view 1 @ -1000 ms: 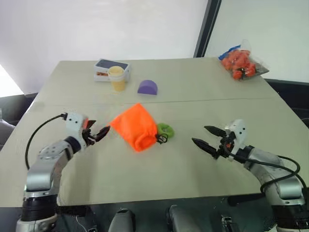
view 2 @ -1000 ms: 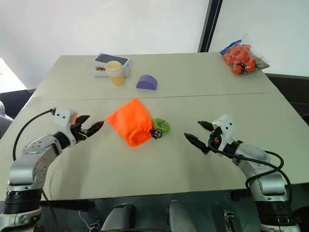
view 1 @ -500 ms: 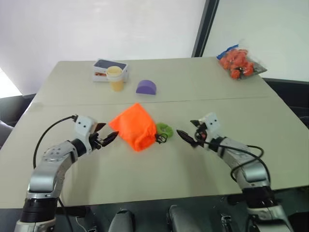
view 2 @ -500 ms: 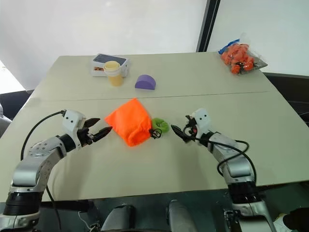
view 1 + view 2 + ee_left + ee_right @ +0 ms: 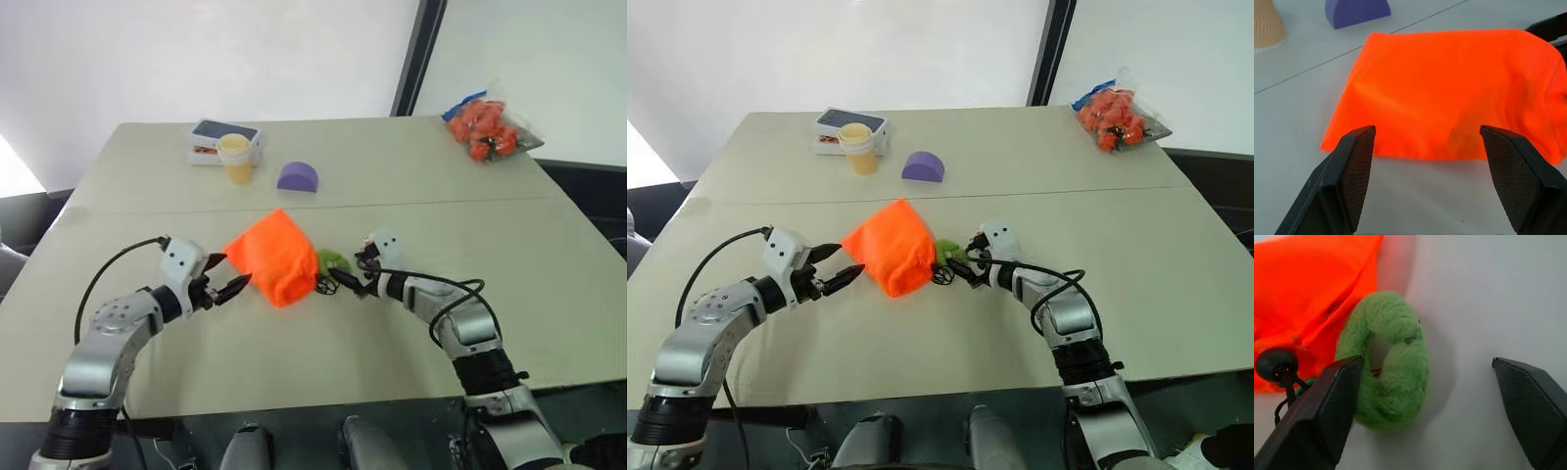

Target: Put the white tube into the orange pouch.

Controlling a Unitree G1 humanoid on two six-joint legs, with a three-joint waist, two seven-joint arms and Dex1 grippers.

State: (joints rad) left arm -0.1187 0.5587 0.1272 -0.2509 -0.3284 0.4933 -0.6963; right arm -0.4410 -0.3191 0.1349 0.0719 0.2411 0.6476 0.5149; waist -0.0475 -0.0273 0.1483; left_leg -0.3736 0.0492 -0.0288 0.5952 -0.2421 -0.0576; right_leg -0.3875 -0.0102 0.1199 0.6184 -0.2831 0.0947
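**Both hands close in on the pouch**

My right hand (image 5: 967,269) has come a long way in across the pale flat worktop (image 5: 1019,166). A moment ago it sat far out at 4 o'clock from the bright orange soft cloth pouch (image 5: 890,246). Now its tips are right by the fuzzy green ring (image 5: 1393,382) at the pouch's gathered end, at 3 o'clock from the pouch. Its fingers are spread, with the ring between them, and they pinch nothing. They were spread just as wide a second ago.

My left hand (image 5: 835,276) has slid in a bit too. It now sits just beside the pouch's plain end, at 9 o'clock, spread wide and holding nothing.

I think this means I am getting ready to hold the pouch and open its mouth.

I cannot find the small white tube anywhere, so I cannot say where it is.

The pouch looks smooth and floppy. The ring looks woolly. A small round black bead (image 5: 1276,364) sits on a thin cord beside it.
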